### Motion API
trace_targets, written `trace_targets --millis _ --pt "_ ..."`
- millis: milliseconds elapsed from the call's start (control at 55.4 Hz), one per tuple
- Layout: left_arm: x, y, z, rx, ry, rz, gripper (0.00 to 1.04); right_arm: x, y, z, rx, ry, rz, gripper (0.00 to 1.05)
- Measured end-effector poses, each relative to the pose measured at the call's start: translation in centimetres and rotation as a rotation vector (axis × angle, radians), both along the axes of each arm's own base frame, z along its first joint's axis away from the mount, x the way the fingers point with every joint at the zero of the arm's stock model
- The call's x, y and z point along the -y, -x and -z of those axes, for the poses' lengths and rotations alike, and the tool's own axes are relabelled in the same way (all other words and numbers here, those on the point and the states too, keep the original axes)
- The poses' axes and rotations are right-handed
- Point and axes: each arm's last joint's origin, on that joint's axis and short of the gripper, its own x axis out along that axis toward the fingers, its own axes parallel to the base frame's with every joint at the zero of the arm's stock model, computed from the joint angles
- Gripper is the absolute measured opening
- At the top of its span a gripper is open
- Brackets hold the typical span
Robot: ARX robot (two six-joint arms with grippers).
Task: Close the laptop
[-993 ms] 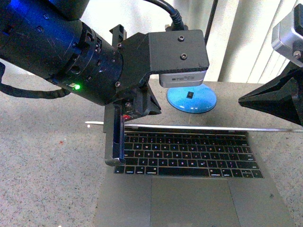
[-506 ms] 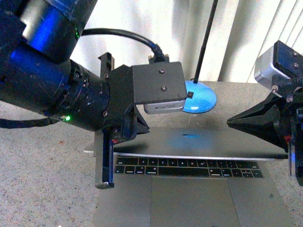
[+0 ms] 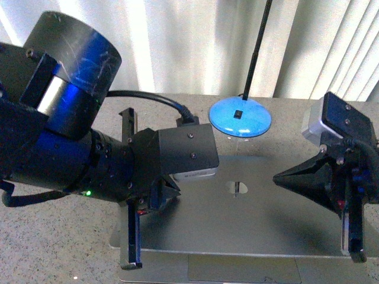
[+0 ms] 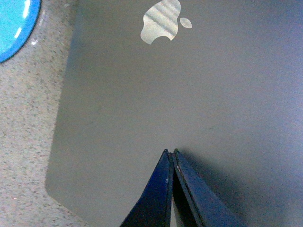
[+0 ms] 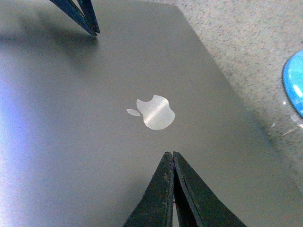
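The grey-silver laptop (image 3: 260, 219) lies with its lid folded down almost flat, keys and screen hidden. Only a thin strip of palm rest (image 3: 237, 273) shows in front. The shiny apple logo (image 4: 161, 21) (image 5: 154, 112) faces up on the lid. My left gripper (image 3: 131, 263) is shut, its tip down on the lid left of the logo. My right gripper (image 3: 355, 254) is shut too, its tip on the lid just right of the logo. Neither holds anything. The left gripper's fingers (image 5: 87, 19) also show in the right wrist view.
A blue round disc (image 3: 240, 118) with a thin black rod rising from it stands on the speckled grey table (image 3: 53, 236) just behind the laptop. It also shows at the edge of the wrist views (image 4: 14, 23) (image 5: 294, 87). White curtains hang behind the table.
The lid has swung from nearly upright down to almost flat, covering the keyboard and trackpad. Both grippers moved down and toward the front with it, and the right arm came further into view.
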Motion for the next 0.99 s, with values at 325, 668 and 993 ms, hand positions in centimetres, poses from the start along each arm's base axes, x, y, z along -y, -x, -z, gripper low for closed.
trace_targets --millis 325,668,993 --pt "-0.9 1.0 2.7 -0.056 0.0 -0.009 0.04 -0.4 1.2 2.9 -0.083 0.009 -0.004 0.03" --pt "-1.2 1.1 2.3 -0.06 0.001 -0.014 0.04 -0.4 1.2 2.8 -0.087 0.009 0.002 0.03" --pt "-1.1 0.3 -3.5 0.08 0.109 -0.077 0.04 -0.3 0.8 -0.5 0.001 -0.011 0.017 0.03"
